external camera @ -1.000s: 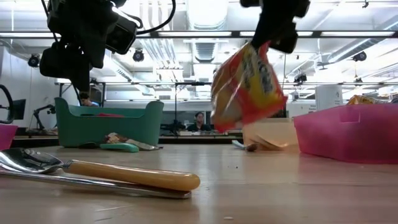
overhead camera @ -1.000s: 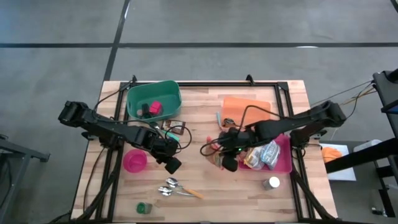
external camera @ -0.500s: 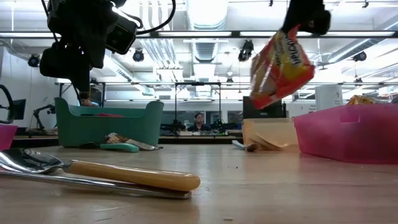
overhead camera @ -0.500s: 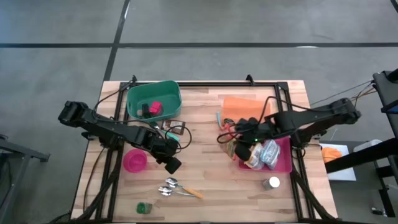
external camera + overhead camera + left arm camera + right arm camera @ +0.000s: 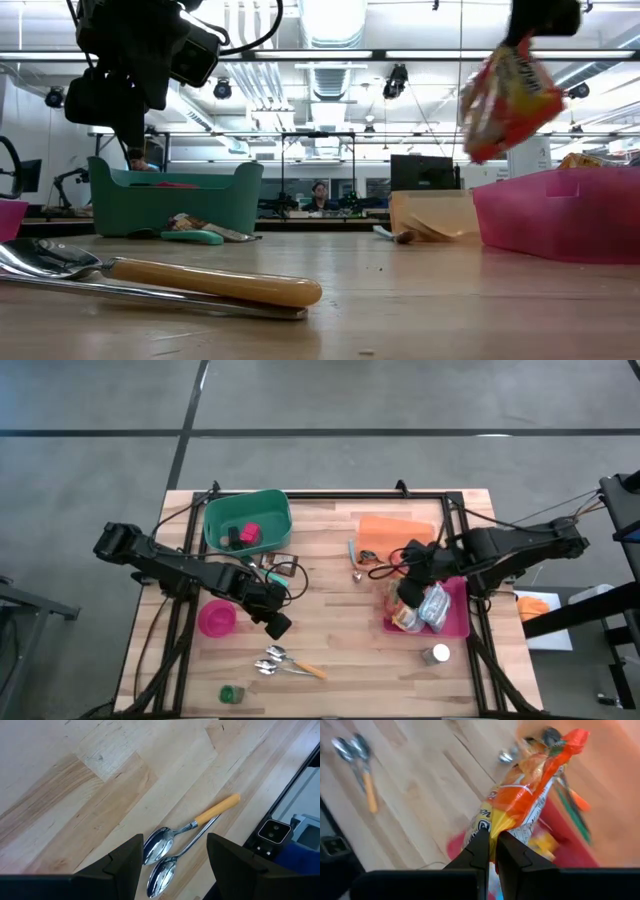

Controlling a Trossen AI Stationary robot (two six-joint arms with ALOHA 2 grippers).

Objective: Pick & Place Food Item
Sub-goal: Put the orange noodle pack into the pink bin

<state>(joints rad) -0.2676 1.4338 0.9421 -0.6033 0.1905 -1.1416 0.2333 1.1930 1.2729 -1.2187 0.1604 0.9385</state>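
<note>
1. A grey concrete floor (image 5: pixel 400 400) surrounded the wooden desk (image 5: pixel 320 650).
2. Dark seam lines (image 5: pixel 330 432) crossed the floor beyond the desk.
3. Behind the desk, long ceiling lights (image 5: pixel 330 54) lit a wide room.
4. A seated person (image 5: pixel 320 192) showed far behind the desk.

High view straight down; low view table-level; both show spoons (image 5: pixel 285 661).

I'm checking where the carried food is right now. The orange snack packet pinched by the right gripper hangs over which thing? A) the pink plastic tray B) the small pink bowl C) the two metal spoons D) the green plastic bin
A: the right gripper, shut on the orange snack packet, holds it in the air above the left edge of the pink plastic tray, as the high view shows.
</note>
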